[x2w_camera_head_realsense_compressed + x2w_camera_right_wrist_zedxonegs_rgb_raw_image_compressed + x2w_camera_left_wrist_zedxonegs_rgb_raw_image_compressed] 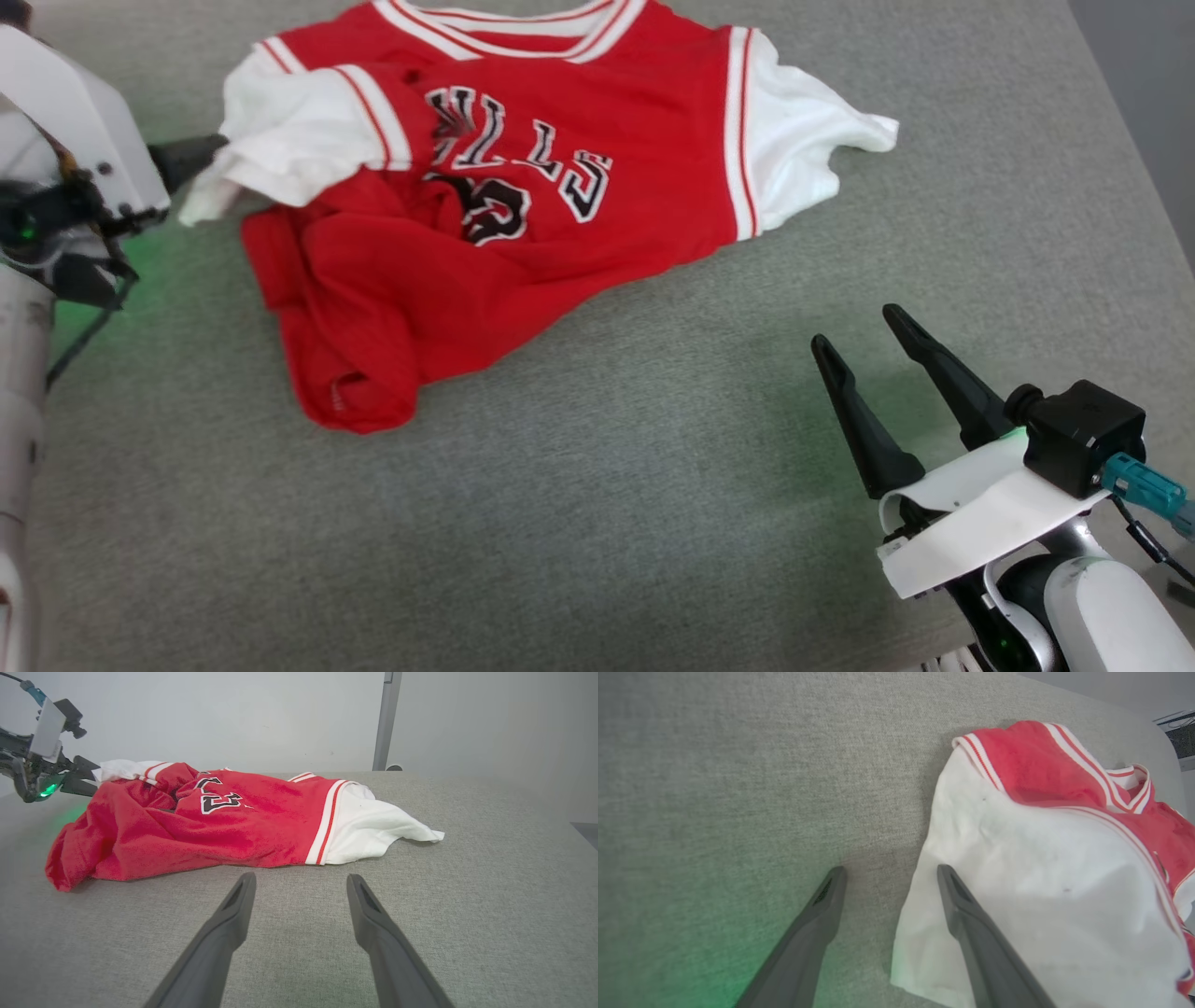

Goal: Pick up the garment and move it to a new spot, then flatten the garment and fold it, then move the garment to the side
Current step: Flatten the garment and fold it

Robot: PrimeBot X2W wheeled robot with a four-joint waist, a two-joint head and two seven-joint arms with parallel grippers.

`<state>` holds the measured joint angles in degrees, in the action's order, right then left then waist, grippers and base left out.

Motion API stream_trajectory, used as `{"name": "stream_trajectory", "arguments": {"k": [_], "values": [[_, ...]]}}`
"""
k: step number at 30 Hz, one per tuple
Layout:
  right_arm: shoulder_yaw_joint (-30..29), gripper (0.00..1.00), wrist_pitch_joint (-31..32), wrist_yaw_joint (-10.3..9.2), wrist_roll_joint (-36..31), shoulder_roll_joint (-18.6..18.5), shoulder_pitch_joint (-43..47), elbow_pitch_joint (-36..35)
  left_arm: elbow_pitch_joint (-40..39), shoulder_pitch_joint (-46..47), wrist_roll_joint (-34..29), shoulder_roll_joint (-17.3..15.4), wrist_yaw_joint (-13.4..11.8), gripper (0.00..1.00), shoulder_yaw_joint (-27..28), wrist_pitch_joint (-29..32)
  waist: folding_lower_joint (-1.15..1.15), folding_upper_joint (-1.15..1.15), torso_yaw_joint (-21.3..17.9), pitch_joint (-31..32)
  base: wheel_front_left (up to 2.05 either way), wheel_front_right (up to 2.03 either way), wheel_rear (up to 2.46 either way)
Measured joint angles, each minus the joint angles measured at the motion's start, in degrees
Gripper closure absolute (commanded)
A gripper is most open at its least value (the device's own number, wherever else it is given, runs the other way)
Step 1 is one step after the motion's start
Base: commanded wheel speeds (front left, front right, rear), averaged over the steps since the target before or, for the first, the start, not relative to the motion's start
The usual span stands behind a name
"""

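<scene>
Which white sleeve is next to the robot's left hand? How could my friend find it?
Find the grey table, then the red shirt with black-and-white letters lying on it. At the shirt's end nearest the left gripper is a white sleeve. Unlike the other sleeve, which spreads out onto the table, this one is bunched up over the red front.

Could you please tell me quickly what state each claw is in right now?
Left claw: open, at the edge of the garment's white sleeve, gripping nothing.
Right claw: open, empty, clear of the garment.
</scene>
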<state>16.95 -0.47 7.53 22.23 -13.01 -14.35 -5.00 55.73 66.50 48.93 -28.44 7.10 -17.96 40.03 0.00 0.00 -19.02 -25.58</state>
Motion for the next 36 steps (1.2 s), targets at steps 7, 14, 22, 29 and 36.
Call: {"name": "stream_trajectory", "arguments": {"k": [7, 14, 22, 29, 36], "values": [[-0.7, 0.00, 0.9, 0.00, -0.5, 0.5, 0.2, -0.2, 1.7, 1.7, 2.8, -0.2, 0.2, 0.00, 0.1, 4.0, 0.00, 0.00, -1.3, -0.8, 0.00, 0.00, 0.00], [-0.8, 0.00, 1.8, 0.00, -0.6, 0.6, 0.7, -0.9, -1.8, 1.5, 5.6, 1.4, 0.2, 0.00, -2.0, 6.5, 0.00, 0.00, -0.2, -0.1, 0.00, 0.00, 0.00], [-0.2, 0.00, 2.3, 0.00, -0.8, 0.9, 0.8, -1.5, -5.8, 0.4, 3.8, 0.0, 0.5, 0.52, -8.5, 7.3, 0.00, 0.00, -0.1, -0.6, 0.00, 0.00, 0.00], [-0.8, 0.00, 2.3, -0.01, -0.8, 1.0, 0.9, -1.5, -5.2, 0.1, 3.0, -1.1, 0.4, 1.00, -10.2, 2.6, 0.00, 0.00, 0.4, -0.4, 0.00, 0.00, 0.00], [-0.7, 0.00, 2.5, -0.01, -0.6, 1.3, 1.3, -1.4, -5.9, 1.5, 1.0, -4.6, 0.4, 1.00, -12.8, -3.0, 0.00, 0.00, 2.3, 0.7, 0.00, 0.00, 0.00]]}}
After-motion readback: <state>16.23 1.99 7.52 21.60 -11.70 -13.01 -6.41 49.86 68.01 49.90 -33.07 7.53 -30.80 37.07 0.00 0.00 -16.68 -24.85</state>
